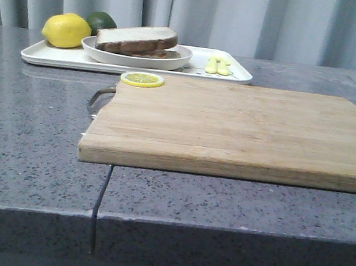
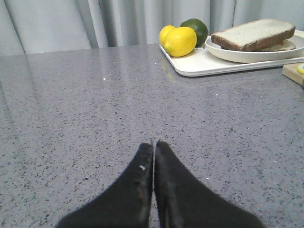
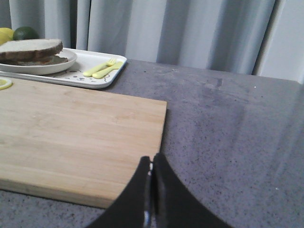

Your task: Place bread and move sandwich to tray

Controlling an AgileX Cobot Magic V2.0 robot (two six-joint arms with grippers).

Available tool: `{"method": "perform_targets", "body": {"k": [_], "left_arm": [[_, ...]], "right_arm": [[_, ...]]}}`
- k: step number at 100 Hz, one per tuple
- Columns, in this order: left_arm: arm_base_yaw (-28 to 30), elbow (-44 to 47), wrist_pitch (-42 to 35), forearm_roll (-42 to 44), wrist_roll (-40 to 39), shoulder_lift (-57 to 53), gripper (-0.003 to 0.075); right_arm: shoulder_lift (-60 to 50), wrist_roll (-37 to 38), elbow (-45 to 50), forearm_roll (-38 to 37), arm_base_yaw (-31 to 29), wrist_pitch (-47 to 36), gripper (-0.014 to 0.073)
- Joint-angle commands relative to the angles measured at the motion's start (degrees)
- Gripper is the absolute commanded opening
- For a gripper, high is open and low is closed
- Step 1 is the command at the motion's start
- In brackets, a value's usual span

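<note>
At the far left of the grey speckled stone table (image 1: 34,127) sits the flat white rectangular tray w/ rounded corners (image 1: 50,56), and on it the round white plate (image 1: 136,55) carrying the sandwich (image 1: 138,40). Thick square slice of white bread w/ dark brown crust (image 2: 251,33) is the top layer; a thinner slice shows under it, egg not visible from these angles. So bread looks placed and the stack is on the tray — task appears done or nearly so, judging by layout alone.

Also on the tray: yellow lemon (image 1: 66,30), dark green lime (image 1: 101,21), pale yellow plastic fork and spoon (image 1: 218,65). Big pale wooden cutting board (image 1: 231,127) lies in front of the tray, nothing on it but a yellow lemon-slice disc (image 1: 142,79) at its back-left corner.

Arms: neither shows in front view. Left gripper (image 2: 154,147) hangs low over bare table, well apart from tray, black fingers pressed together, holding nothing. Right gripper (image 3: 152,164) sits over the board's near-right edge, fingers likewise pressed together, empty. Left looks parked, right is moving, both pointing toward the curtain.
</note>
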Motion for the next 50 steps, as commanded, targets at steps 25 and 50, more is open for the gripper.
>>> {"method": "perform_targets", "body": {"k": [25,50], "left_arm": [[0.07,0.92,-4.18,-0.16,-0.61,-1.89,-0.0019],[0.07,0.92,-4.18,-0.16,-0.61,-1.89,-0.0019]], "right_arm": [[-1.22,3.37,3.95,-0.70,-0.55,-8.89,-0.0117],[-1.22,3.37,3.95,-0.77,-0.55,-8.94,-0.0117]]}}
